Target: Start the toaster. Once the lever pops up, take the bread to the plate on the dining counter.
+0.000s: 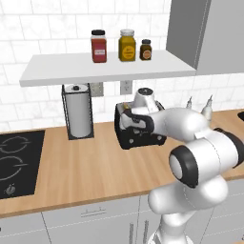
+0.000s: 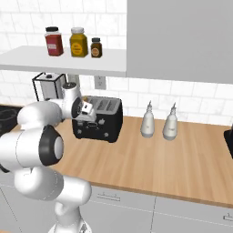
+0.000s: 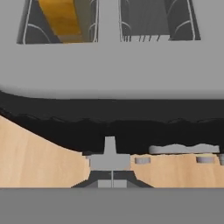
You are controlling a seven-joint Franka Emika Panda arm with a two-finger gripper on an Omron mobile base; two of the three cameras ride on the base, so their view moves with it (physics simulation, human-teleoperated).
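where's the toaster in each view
Left base view: toaster at centre on the wood worktop, partly behind the arm.
Right base view: left of centre, its four slots facing up.
Hand view: its grey top spans the upper half, bread in the left slot.
Shared landmark: the paper towel holder beside the toaster in both base views.

Three spice jars (image 1: 126, 45) stood on a white wall shelf (image 1: 107, 68); a paper-towel roll in a black wire holder (image 1: 78, 110) and two white bottles (image 2: 158, 121) stood on the light-wood bench (image 1: 90, 167).
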